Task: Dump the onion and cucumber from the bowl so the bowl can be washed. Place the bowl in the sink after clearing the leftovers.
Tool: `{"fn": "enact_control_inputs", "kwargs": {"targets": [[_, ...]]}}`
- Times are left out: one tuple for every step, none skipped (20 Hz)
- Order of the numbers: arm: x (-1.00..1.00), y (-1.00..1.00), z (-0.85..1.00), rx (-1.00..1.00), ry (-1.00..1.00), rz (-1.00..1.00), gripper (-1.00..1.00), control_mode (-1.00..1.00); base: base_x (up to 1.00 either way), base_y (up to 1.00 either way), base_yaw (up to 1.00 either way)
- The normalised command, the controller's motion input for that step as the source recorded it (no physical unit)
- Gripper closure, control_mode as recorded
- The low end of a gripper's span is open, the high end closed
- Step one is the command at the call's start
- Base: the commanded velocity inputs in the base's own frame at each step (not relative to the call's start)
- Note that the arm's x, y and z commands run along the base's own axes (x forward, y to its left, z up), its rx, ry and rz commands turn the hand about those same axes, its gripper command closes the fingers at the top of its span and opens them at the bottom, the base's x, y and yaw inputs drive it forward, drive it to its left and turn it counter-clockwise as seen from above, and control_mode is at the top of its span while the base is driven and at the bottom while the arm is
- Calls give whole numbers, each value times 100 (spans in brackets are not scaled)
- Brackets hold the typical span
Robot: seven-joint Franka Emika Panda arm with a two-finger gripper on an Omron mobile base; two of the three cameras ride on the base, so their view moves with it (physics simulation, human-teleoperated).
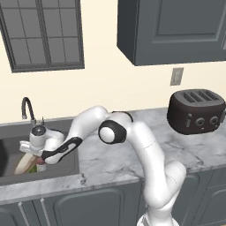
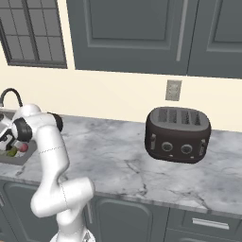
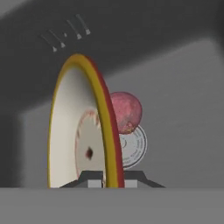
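The bowl (image 3: 81,127) is held on edge over the sink (image 1: 66,165), its yellow-and-red rim pinched between the closed jaws of the gripper (image 3: 107,181); a slip from so narrow a hold is judged the main risk, since a smooth glazed rim gives little friction and the bowl would be dropped hard onto the dark grey basin; the onion (image 3: 126,111), a round reddish-purple ball with a mottled skin, is seen just behind the rim above the round metal drain (image 3: 133,148), and could be trapped under the bowl if it were lowered there; a green thing taken for the cucumber (image 1: 32,167) lies in the basin beside the bowl; the bowl's cream inside looks matt and shallow; the marbled table (image 1: 114,161) appears polished, the toaster (image 1: 196,111) dark and rounded.
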Motion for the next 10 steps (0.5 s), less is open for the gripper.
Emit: {"fn": "enact_control_inputs", "kwargs": {"targets": [[27, 35, 0, 0, 0, 0, 100, -100, 0, 0, 0], [29, 41, 0, 0, 0, 0, 100, -100, 0, 0, 0], [29, 43, -8, 0, 0, 0, 100, -100, 0, 0, 0], [31, 41, -19, 0, 0, 0, 100, -100, 0, 0, 0], [39, 43, -28, 0, 0, 0, 100, -100, 0, 0, 0], [40, 45, -26, 0, 0, 0, 100, -100, 0, 0, 0], [34, 42, -24, 0, 0, 0, 100, -100, 0, 0, 0], [29, 36, -18, 0, 0, 0, 100, -100, 0, 0, 0], [25, 24, -7, 0, 0, 0, 100, -100, 0, 0, 0], [11, 16, 0, 0, 6, 0, 100, -100, 0, 0, 0]]}}
